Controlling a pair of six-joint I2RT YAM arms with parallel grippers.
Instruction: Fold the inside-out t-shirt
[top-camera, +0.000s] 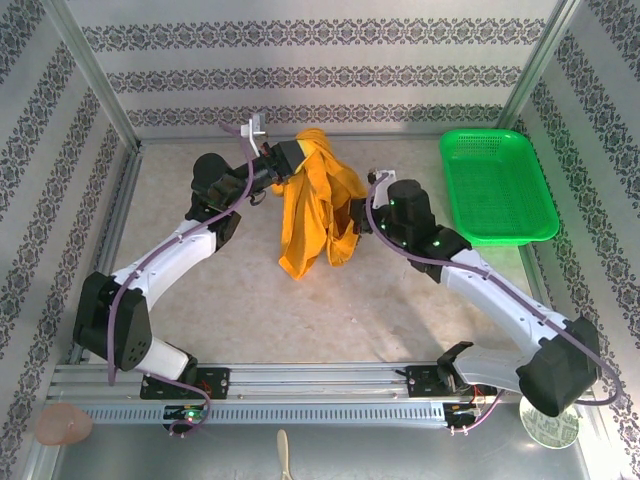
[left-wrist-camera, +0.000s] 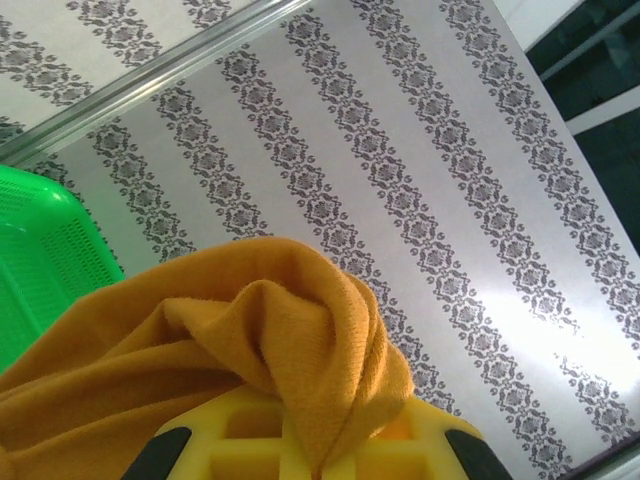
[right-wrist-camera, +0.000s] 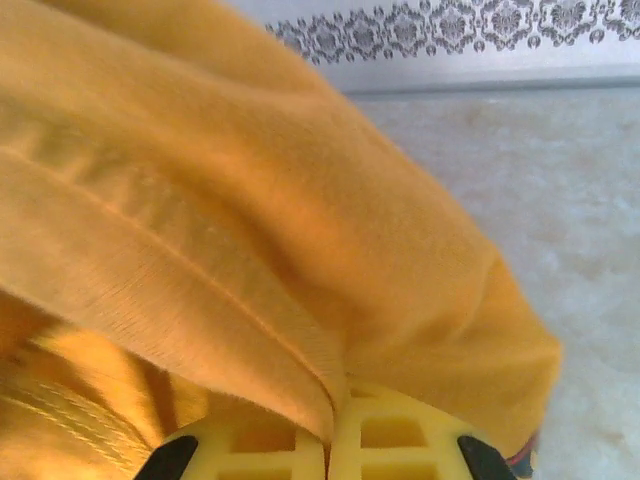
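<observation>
- left gripper (top-camera: 287, 160) sat upper centre in the top view, clamped on the top end of the t-shirt (top-camera: 315, 205). The left wrist view showed a bunch of orange cloth pinched between its yellow fingers (left-wrist-camera: 250, 450), with no gap.
- right gripper (top-camera: 366, 215) was just right of the t-shirt, lower in the frame than the left one, also clamped on it. The right wrist view showed a cloth ridge running into the line where its fingers met.
- t-shirt location: centre top of the top view, strung between the two grippers as a crumpled vertical bundle. Its lower end drooped toward the table (top-camera: 230, 290). Couldn't tell whether it touched.
- Only a small bit of print was visible, in the right wrist view, so I couldn't tell which side was facing out.
- green basket (top-camera: 497, 190) was at upper right, apart from the t-shirt and not involved.
- Progress, my read: early. No fold was made, no sleeve or hem was laid out, and nothing was flat. This looked like a lift to open the bundle up.
- Left to do, as I judged it: find the shoulders or hem, spread the t-shirt flat on the table, bring the sleeves in, fold the body over.
- Risk: both grips were on bunched cloth, not clean edges, so pulling apart could just tighten the twist.
</observation>
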